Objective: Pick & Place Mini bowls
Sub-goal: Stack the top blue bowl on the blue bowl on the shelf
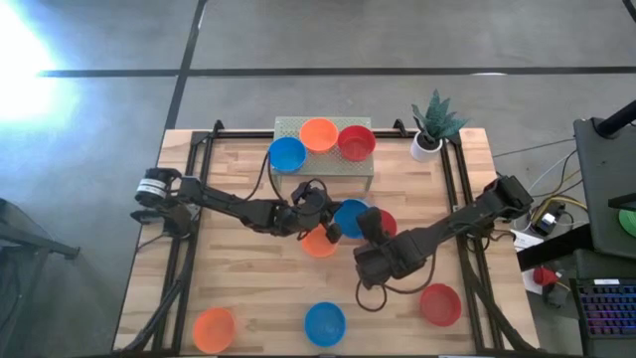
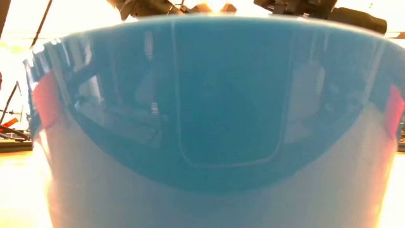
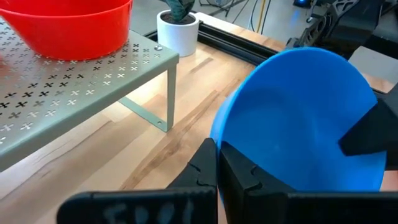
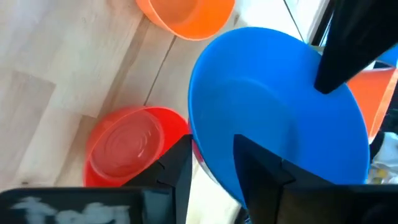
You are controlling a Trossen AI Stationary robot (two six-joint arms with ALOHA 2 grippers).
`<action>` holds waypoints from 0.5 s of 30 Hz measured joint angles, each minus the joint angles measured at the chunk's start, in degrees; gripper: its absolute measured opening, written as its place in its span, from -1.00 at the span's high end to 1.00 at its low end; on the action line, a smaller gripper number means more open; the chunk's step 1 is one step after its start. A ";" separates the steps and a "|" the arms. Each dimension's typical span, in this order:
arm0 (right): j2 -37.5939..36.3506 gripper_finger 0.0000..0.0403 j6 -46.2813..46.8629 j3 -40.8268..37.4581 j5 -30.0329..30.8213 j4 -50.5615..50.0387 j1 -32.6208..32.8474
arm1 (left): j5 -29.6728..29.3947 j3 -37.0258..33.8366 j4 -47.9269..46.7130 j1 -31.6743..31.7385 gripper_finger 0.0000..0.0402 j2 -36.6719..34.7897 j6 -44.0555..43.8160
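High view, mid-table: both my grippers meet on one blue bowl (image 1: 350, 215), held tilted just off the front edge of the perforated metal shelf (image 1: 298, 126). My left gripper (image 1: 326, 214) comes in from nine o'clock, its jaws closed on the bowl's rim; my right gripper (image 1: 370, 227) reaches from four o'clock, its jaws still part open around the opposite rim with the wall between them. Under this bowl, a red bowl (image 1: 387, 223) sits at three o'clock of it and an orange bowl (image 1: 318, 242) at seven o'clock. On the shelf stand a second blue bowl (image 1: 287, 154), an orange one (image 1: 319, 134) and a red one (image 1: 356, 142). Along the table's near edge sit three more, orange (image 1: 214, 328), blue (image 1: 325, 323) and red (image 1: 439, 303). A potted plant (image 1: 430, 129) stands at the shelf's three o'clock.
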 joint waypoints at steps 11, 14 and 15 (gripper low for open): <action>-0.33 0.50 3.38 7.56 -9.42 -0.24 1.01 | -0.39 0.00 -1.63 0.38 1.00 -1.51 0.24; -1.05 0.53 3.34 9.41 -10.84 -0.19 1.17 | -0.45 0.00 -3.11 0.38 1.00 -2.92 0.53; -1.50 0.54 3.33 9.88 -11.44 -0.24 1.18 | -0.49 0.00 -3.88 0.38 1.00 -3.39 0.83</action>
